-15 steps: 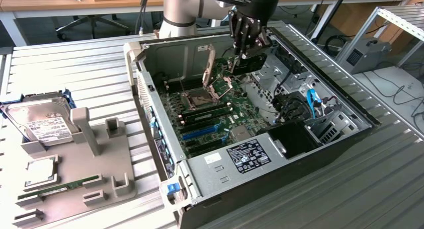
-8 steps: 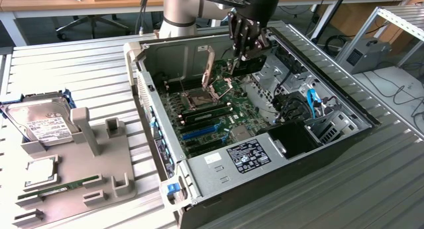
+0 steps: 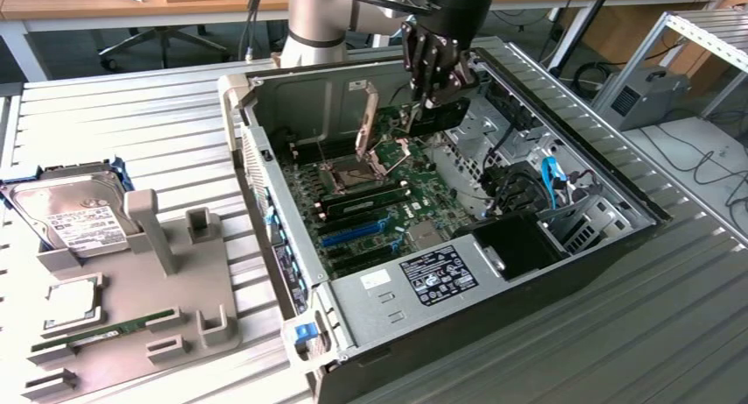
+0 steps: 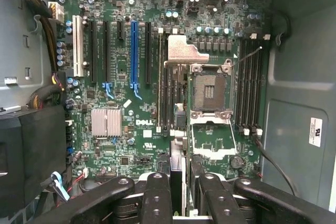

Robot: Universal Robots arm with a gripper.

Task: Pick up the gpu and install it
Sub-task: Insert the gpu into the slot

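Above open case | arm vertical | jaws clamp gpu edge-on over motherboard

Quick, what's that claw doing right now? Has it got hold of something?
Gripper: closed on the gpu, holding it edge-on over the motherboard.
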